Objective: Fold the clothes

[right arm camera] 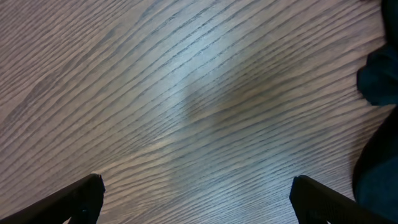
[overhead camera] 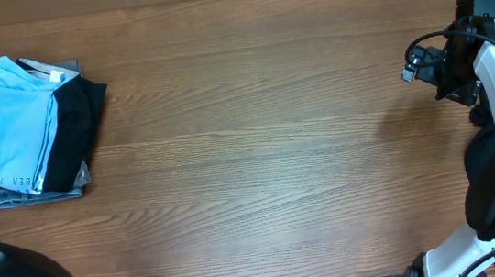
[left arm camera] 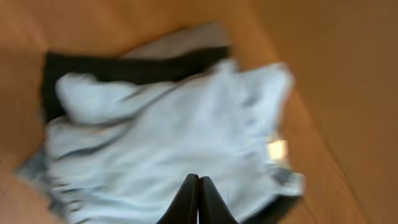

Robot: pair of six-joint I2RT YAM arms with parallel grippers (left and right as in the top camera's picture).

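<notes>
**A:** Where are the clothes [overhead camera: 30, 129]?

**B:** Stacked at the far left of the bench [overhead camera: 268, 155]. A light blue T-shirt [overhead camera: 11, 122] lies on top, a black garment [overhead camera: 76, 129] shows under it on the right side, and a grey garment [overhead camera: 41, 195] peeks out at the near and far ends.

**A:** Which arm is nearer?

**B:** The left, by a long way. Its wrist camera looks down at a slant on the T-shirt [left arm camera: 174, 137], with the left end effector [left arm camera: 198, 182] just over the near part of the blue cloth. The right end effector [right arm camera: 196, 183] hangs over bare wood at the opposite end of the bench, well apart from the stack.

**A:** And their jaws?

**B:** The left one's are pressed together, and I see no cloth between them. That view is blurred, so I cannot tell whether the tips touch the shirt. The right one's are spread wide and hold nothing.

**A:** How does the stack lie?

**B:** From overhead its long axis runs from the far edge toward the near edge, leaning slightly. The shirt lies directly ahead of the left fingers, spreading away from them.

**A:** So the next move?

**B:** I judge it falls to the left arm, which would have to open before taking any hem. The right arm would need to cross the whole bench to help.
</notes>
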